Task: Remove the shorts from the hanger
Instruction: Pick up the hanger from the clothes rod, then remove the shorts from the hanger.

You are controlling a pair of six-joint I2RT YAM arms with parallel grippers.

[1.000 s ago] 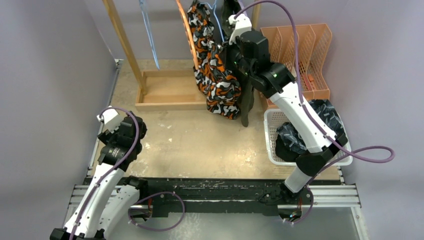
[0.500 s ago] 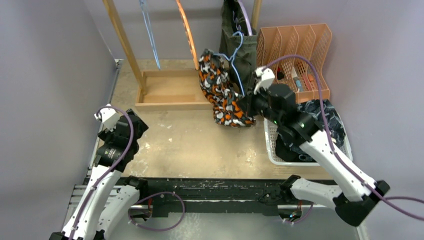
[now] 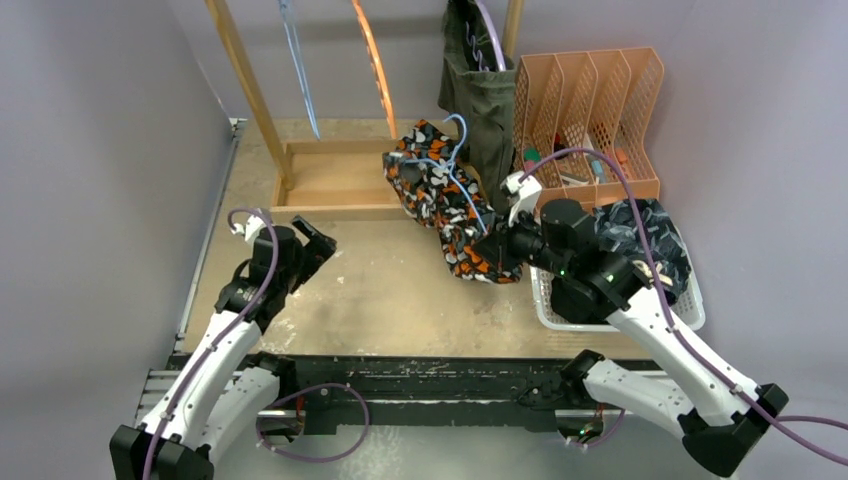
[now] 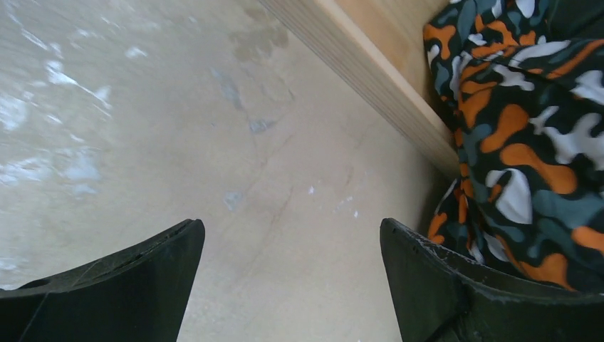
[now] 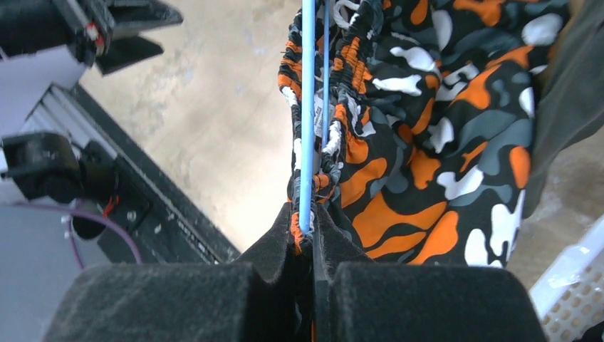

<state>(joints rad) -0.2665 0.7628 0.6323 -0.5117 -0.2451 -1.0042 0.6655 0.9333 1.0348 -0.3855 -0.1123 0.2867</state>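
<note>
The right gripper [image 5: 311,221] is pinched tight on the orange shorts [image 3: 440,200] and their blue hanger [image 5: 307,107]. The shorts are held up over the table [image 3: 380,290] by the wooden base [image 3: 330,190]. The left gripper [image 4: 285,285] is wide open and holds nothing, near them. Green shorts [image 3: 482,100] hang just behind, and a white basket [image 3: 541,300] sits beside.

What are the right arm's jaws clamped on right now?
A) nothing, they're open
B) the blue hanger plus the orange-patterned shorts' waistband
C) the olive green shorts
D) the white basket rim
B: in the right wrist view the right arm's jaws pinch the blue hanger and the waistband of the orange-patterned shorts together.
</note>
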